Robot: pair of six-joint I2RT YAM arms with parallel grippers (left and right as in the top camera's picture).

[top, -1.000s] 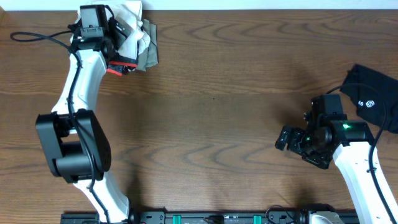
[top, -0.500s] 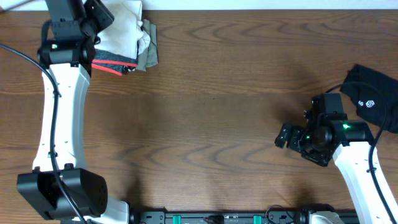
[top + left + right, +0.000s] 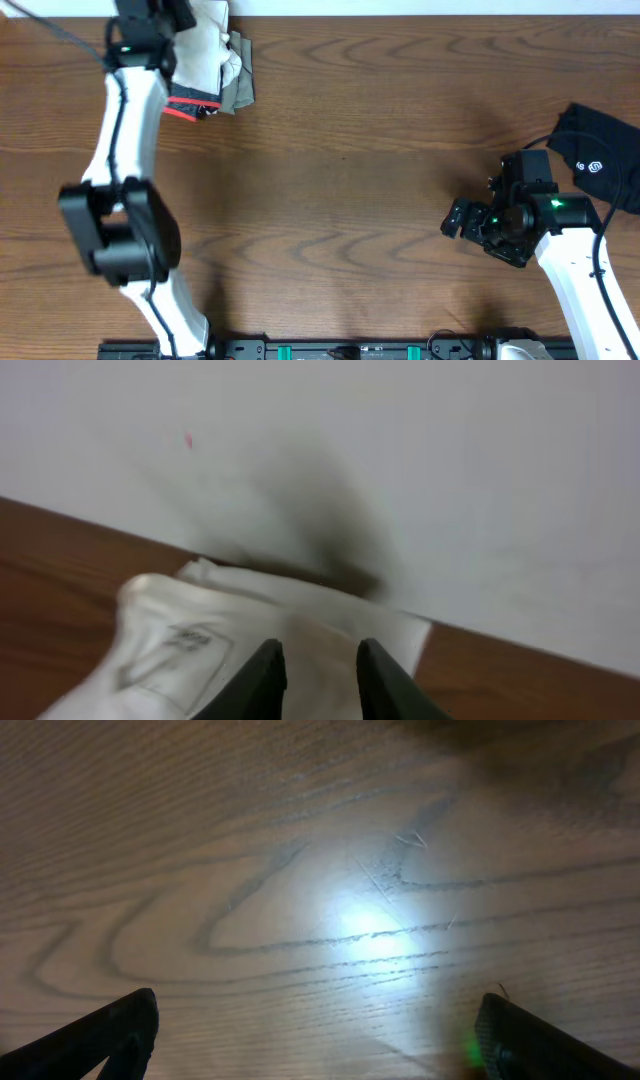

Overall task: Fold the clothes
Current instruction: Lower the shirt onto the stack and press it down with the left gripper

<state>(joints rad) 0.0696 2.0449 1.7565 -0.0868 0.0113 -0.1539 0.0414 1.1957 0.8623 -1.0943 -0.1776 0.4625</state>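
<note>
A pile of clothes lies at the table's far left corner, with a crumpled white shirt (image 3: pixel 205 45) on top. My left arm (image 3: pixel 140 45) reaches over this pile. In the left wrist view my left gripper (image 3: pixel 320 665) is high over the white shirt (image 3: pixel 190 650). Its jaws are a narrow gap apart, with pale cloth showing between them; whether they pinch it is unclear. A black garment with a white logo (image 3: pixel 605 150) lies at the right edge. My right gripper (image 3: pixel 455 220) (image 3: pixel 325 1035) stands wide open over bare wood, left of the black garment.
An olive-grey garment (image 3: pixel 238 85) and a dark band with red trim (image 3: pixel 190 108) lie in the same pile under the white shirt. A white wall (image 3: pixel 400 460) rises right behind the pile. The table's far edge (image 3: pixel 400 14) runs along the top.
The left arm swung out to the left and came back over the pile. Its jaws narrowed from wide open to a small gap. The right arm stayed put.
</note>
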